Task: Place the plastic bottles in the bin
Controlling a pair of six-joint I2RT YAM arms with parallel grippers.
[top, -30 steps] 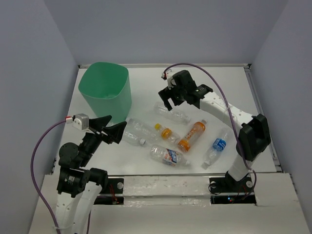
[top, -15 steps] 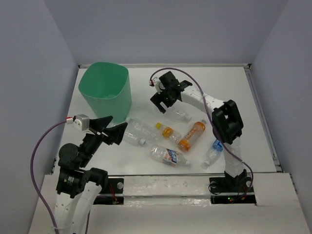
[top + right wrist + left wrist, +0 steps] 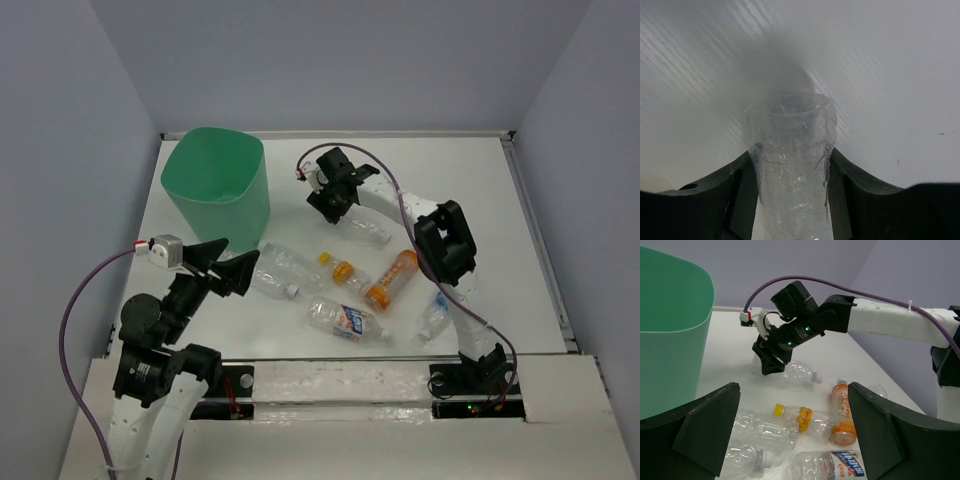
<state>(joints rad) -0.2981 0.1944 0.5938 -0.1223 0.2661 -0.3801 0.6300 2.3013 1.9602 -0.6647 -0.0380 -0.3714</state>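
Clear crinkly bottle (image 3: 792,165) pinched btwn right fingers (image 3: 735,200); left fingers (image 3: 705,432) spread wide near smooth mint bin (image 3: 222,205).

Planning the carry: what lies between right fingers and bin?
Only bare table between the right fingers, gripping a clear bottle, and the bin; top view shows it.

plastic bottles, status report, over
Right end effector shut on clear unlabelled plastic bottle, not yet at mint-green plastic bin. Left end effector open, holding nothing. Other bottles on white table; path to bin looks clear.
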